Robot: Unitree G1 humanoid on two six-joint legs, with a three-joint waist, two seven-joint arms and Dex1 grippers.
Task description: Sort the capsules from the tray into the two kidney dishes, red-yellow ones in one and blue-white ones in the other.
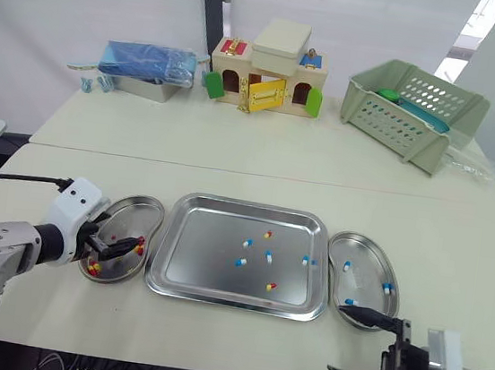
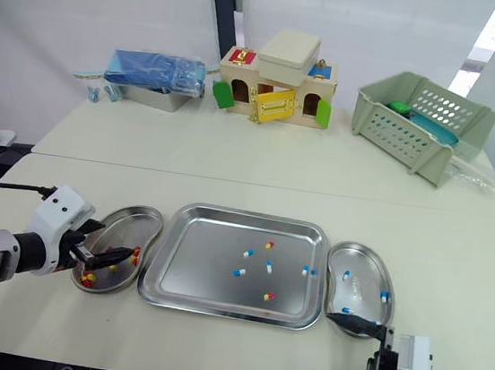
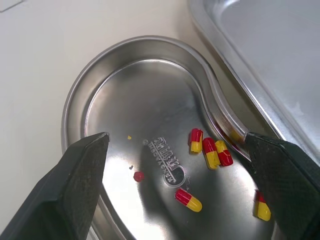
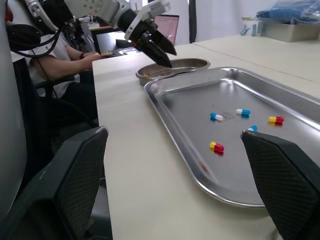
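Note:
My left gripper [image 1: 122,248] hangs open just over the left kidney dish [image 1: 131,211], nothing between its fingers. Several red-yellow capsules [image 3: 188,200] lie in that dish. The steel tray [image 1: 212,253] in the middle holds several blue-white capsules [image 1: 241,262] and two red-yellow capsules [image 1: 271,286]. In the right kidney dish [image 1: 367,254] lie several blue-white capsules [image 1: 387,288]. My right gripper [image 1: 335,338] stands open and empty near the table's front edge, just in front of the right dish and the tray's right corner.
On the far table stand a metal box with a blue bundle [image 1: 147,64], a wooden toy house [image 1: 268,77] and a green basket [image 1: 415,111]. A person [image 4: 60,60] sits beyond the table's left end.

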